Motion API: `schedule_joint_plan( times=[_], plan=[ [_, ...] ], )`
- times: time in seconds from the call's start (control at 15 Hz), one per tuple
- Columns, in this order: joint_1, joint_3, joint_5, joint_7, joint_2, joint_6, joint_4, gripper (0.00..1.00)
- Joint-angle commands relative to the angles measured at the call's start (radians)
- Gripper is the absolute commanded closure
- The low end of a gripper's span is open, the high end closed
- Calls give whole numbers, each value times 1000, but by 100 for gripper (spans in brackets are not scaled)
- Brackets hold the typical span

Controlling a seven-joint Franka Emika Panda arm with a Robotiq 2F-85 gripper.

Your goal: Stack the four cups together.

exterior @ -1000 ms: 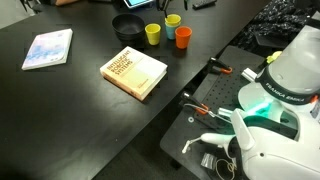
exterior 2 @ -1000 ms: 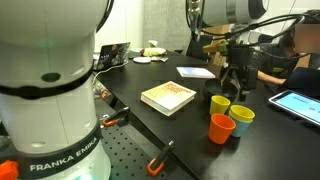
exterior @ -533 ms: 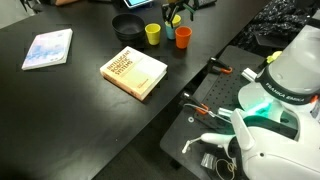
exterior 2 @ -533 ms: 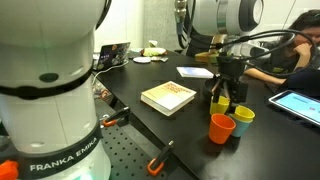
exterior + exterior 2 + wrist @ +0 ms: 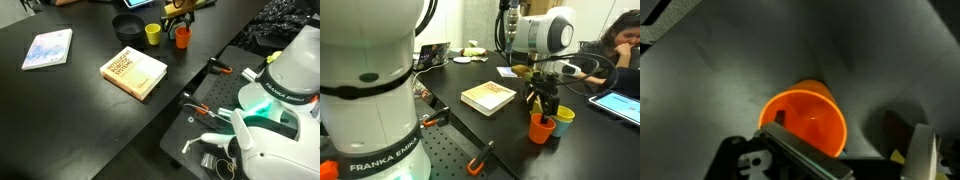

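The orange cup stands upright on the black table and also shows in an exterior view. My gripper hangs open with one finger dipping into the cup's mouth, and it also shows in an exterior view. In the wrist view the orange cup fills the middle, its mouth facing the camera, with one finger across its near rim. One yellow cup stands beside the black bowl. Another yellow cup stands right next to the orange one, nested in a light blue cup.
A wide black bowl sits behind the cups. A tan book lies mid-table and a pale booklet further away. A person sits with a tablet at the table's far side. Tools lie on the robot's base plate.
My gripper has moved from over the yellow cups across to the orange cup and come down to it. The cups have not moved.
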Motion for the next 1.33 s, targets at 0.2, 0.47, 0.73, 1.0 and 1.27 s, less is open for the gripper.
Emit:
schedule_joint_plan(
  times=[0.2,0.47,0.73,1.0,1.27],
  plan=[
    [9,-2,88,-114,26,61,8,49],
    [19,-9,96,-130,20,58,7,80],
    [46,-37,58,-82,17,27,15,100],
    [106,-95,-31,18,-13,-47,27,96],
    [130,-83,-112,100,-76,-137,61,96]
  ],
)
